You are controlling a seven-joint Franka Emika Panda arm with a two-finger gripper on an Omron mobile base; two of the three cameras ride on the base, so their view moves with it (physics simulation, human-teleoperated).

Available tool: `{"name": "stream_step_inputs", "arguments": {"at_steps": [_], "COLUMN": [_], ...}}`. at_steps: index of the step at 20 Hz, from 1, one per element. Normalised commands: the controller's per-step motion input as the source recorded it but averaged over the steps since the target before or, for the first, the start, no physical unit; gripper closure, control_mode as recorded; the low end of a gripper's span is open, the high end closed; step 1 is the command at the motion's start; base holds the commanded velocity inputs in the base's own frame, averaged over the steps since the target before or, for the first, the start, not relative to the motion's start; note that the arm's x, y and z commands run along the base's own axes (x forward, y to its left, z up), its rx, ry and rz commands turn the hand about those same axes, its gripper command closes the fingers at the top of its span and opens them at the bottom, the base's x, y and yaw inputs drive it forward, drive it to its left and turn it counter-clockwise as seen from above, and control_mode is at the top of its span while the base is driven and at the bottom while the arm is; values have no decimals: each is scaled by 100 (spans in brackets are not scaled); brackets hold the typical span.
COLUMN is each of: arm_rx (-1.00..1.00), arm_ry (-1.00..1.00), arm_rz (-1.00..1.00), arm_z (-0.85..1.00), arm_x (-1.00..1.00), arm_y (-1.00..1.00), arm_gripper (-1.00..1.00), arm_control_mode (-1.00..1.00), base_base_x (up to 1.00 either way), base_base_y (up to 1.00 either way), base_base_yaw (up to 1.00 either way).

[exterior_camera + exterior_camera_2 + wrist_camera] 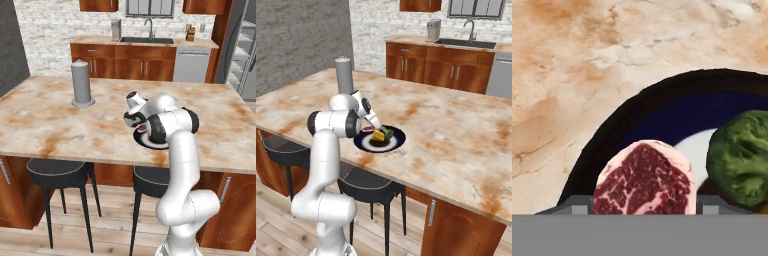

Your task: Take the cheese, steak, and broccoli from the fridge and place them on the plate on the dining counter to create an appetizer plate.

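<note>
The tool (644,204) hangs low over the plate (397,140) near the front edge of the table (45,120). In the hand view the steak (643,180) sits between its two finger tips, each right against the meat's sides, so the jaws seem clenched rather than released, though the tips barely show. Broccoli (739,155) lies just beside the steak on the plate. The right base view adds the cheese (378,135) next to the broccoli; in the left base view the arm covers most of the plate.

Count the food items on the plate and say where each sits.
3. On the plate: the cheese at the middle, the broccoli right beside it, and the steak at the rim, between the gripper's fingertips.
</note>
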Motion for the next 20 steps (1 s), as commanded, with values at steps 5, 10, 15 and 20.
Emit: {"name": "stream_step_inputs", "arguments": {"at_steps": [5, 10, 15, 20], "arm_rx": [0, 0, 0, 0], "arm_ry": [0, -2, -21, -37], "arm_rz": [0, 0, 0, 0], "arm_z": [1, 14, 66, 100], "arm_x": [-57, -51, -90, -100], "arm_y": [0, 0, 0, 0], "arm_gripper": [-100, -100, -100, -100], "arm_control_mode": [-100, -100, -100, -100], "base_base_x": [0, 0, 0, 0], "base_base_y": [0, 0, 0, 0], "base_base_yaw": [0, 0, 0, 0]}}
